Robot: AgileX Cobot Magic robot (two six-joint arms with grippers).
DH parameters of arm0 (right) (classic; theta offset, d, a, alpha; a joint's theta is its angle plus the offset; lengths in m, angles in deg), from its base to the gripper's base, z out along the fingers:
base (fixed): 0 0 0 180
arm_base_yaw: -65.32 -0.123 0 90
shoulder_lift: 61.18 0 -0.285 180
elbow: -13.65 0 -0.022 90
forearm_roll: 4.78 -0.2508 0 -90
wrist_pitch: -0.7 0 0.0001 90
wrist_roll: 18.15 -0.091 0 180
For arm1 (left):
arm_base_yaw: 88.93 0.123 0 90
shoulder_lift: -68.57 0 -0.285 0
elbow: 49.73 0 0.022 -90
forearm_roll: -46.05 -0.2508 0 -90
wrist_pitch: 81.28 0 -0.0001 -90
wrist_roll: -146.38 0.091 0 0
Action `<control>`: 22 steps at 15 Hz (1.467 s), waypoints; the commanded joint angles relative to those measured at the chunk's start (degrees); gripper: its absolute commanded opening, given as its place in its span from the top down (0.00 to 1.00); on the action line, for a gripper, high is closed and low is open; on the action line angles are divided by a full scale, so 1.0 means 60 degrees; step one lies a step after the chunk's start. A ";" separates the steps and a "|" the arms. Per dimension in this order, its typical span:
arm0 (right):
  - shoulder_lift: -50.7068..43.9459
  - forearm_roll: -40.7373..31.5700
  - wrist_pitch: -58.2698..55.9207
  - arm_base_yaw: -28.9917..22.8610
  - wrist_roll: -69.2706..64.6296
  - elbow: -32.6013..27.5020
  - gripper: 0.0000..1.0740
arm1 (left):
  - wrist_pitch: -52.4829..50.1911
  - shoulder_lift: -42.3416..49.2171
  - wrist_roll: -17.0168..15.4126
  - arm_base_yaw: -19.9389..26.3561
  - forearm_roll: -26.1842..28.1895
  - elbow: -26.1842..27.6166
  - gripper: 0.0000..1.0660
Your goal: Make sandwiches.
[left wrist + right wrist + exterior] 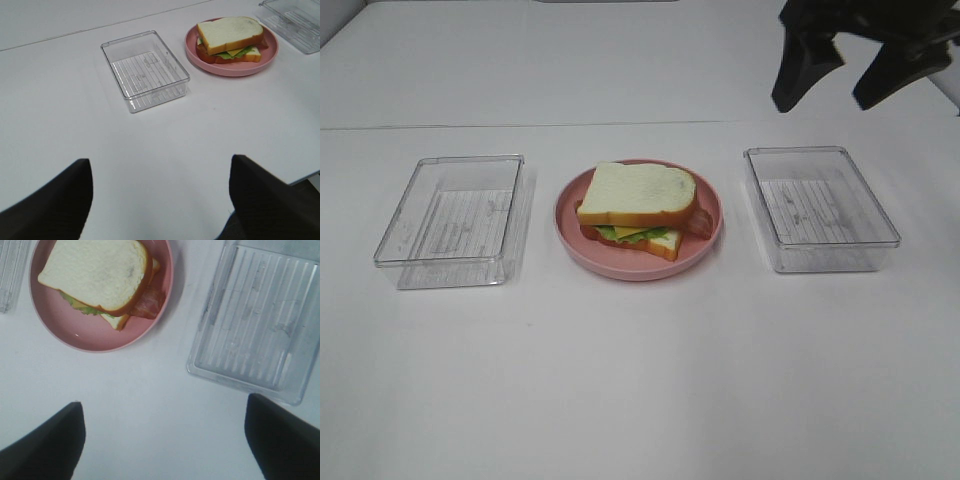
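One sandwich lies on a round pink plate at the table's middle: two white bread slices with orange-brown crust, with green lettuce, yellow cheese and reddish bacon between them. It also shows in the left wrist view and in the right wrist view. My right gripper hangs open and empty high at the back right, above the table. In its wrist view nothing is between the fingers. My left gripper is open and empty, well short of the plate. It is out of the exterior high view.
A clear plastic tray stands empty left of the plate, and a second one stands empty to its right. The white table top spreads in front of them.
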 commanded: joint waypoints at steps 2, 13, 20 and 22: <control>-0.2225 0.0325 -0.0401 0.0010 -0.0229 -0.1241 0.24 | -0.0067 0.0201 0.0162 -0.0048 0.0067 -0.0048 0.32; -1.1411 0.0353 -0.0210 0.0010 0.0019 -0.9043 0.24 | -0.0067 0.0201 0.0162 -0.0048 0.0067 -0.0048 0.32; -1.5078 0.0229 0.0306 0.0010 0.0487 -0.9473 0.24 | -0.0076 0.0191 0.0162 -0.0048 0.0067 -0.0048 0.32; -1.5136 0.0210 0.0306 0.0010 0.0487 -0.9473 0.24 | -0.0076 0.0191 0.0162 -0.0048 0.0067 -0.0048 0.32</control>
